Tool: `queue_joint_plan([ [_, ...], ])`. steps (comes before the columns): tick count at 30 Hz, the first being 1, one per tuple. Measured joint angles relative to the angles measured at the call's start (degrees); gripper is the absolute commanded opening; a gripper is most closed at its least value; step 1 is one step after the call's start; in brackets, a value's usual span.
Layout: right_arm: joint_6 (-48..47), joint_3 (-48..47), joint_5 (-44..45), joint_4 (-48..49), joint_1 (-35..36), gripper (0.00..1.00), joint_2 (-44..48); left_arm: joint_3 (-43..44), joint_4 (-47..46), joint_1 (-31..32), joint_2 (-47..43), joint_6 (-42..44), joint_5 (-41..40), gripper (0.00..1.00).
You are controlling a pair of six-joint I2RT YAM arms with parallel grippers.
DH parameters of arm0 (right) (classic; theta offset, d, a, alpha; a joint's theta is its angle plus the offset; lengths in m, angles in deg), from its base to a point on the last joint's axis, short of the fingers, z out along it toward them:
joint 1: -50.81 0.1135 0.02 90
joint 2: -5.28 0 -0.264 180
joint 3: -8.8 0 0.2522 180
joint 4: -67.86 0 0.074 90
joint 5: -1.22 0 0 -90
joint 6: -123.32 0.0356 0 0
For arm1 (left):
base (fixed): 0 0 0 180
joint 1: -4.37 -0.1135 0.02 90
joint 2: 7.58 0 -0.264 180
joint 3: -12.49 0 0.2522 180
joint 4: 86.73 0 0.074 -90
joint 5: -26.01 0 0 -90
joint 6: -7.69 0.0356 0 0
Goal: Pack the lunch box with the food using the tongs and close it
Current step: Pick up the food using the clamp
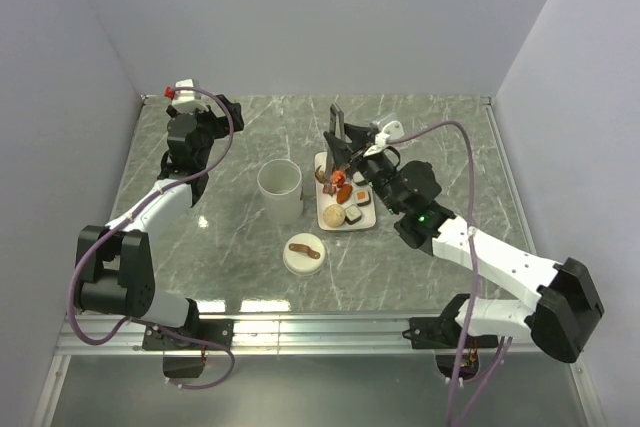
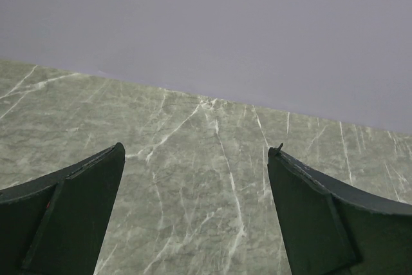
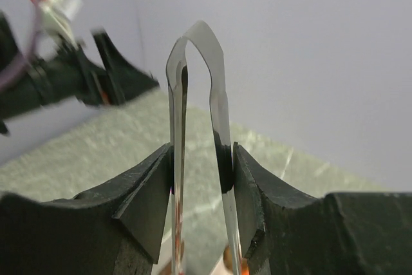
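The white cylindrical lunch box (image 1: 280, 190) stands open left of the white plate (image 1: 325, 219). Its round cream lid (image 1: 303, 253) with a brown handle lies in front of it. Food (image 1: 345, 193) lies on the plate: red-orange bits, a beige ball (image 1: 335, 214) and white-and-black blocks. My right gripper (image 1: 345, 159) (image 3: 203, 159) is shut on the grey metal tongs (image 1: 336, 137) (image 3: 220, 104), which stand upright over the plate's far end, tips down above the food. A blur of orange shows at the tongs' lower ends. My left gripper (image 1: 226, 111) (image 2: 196, 152) hangs open and empty at the back left.
Grey walls close the green marble table (image 1: 230, 237) at the back and both sides. The right arm (image 1: 500, 267) reaches diagonally from the front right. The left arm (image 1: 160, 202) runs along the left side. A metal rail (image 1: 320, 332) lines the near edge.
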Motion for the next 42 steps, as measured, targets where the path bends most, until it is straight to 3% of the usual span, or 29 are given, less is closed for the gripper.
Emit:
queue_joint_plan([
  [10, 3.69, 2.82, 2.62, -0.31, -1.05, 0.48, -5.68, 0.00, 0.00, 0.09, 0.74, 0.00, 0.20, 0.99],
  [37, 8.04, 6.67, 4.66, -3.58, -1.29, 0.49, -7.10, 0.00, 0.00, 0.39, 1.01, -0.02, 0.50, 0.99],
  [40, 8.07, 6.67, 4.68, -3.93, -1.29, 0.47, -7.58, 0.00, 0.02, 0.46, 1.01, 0.00, 0.50, 0.99],
  [42, 8.11, 6.67, 4.66, -4.07, -1.29, 0.41, -8.04, 0.00, 0.02, 0.50, 1.01, 0.00, 0.48, 0.99],
])
